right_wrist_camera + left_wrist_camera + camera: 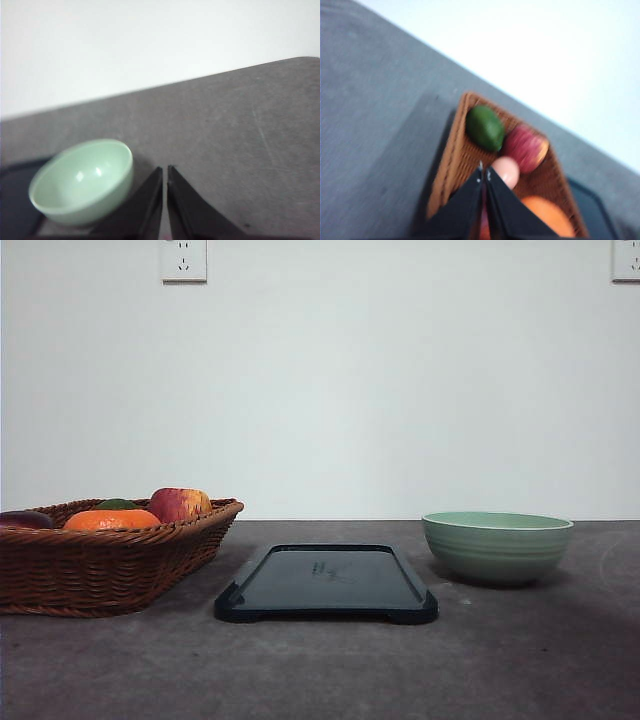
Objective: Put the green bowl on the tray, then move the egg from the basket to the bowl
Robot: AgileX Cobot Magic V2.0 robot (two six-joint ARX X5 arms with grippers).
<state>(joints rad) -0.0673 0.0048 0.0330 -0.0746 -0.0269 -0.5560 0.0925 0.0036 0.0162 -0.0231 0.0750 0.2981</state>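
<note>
Front view, surface [330, 670]: we see grey tabletop carrying three things in a row, basket at 9 o'clock, tray at centre, green bowl at 3 o'clock.
Basket [100, 565]: woven brown, largest of the three, well apart from the bowl and near the tray's 9 o'clock edge; it holds an orange fruit [112, 519], a red-yellow apple [180, 504] and a green fruit [484, 127].
Tray [327, 585]: dark, flat and bare, long axis running away from us; nothing rests on it yet.
Green bowl [497, 546]: upright on the surface at the tray's 3 o'clock, apart from it, so the first step is, we judge, not yet done.
Key relation: our right gripper [165, 172] has its jaws closed tip to tip and empty, with the bowl [82, 181] just beside them toward 9 o'clock; we judge this the nearer arm for the bowl, and the jaws must spread before taking the rim.
Left gripper [484, 175]: jaws pressed together, holding nothing, poised short of the basket [451, 165].
Egg [506, 171]: pale pinkish oval just past those jaw tips, near the apple [526, 148].
Obstacles: none between bowl and tray; fruit crowds the egg.
</note>
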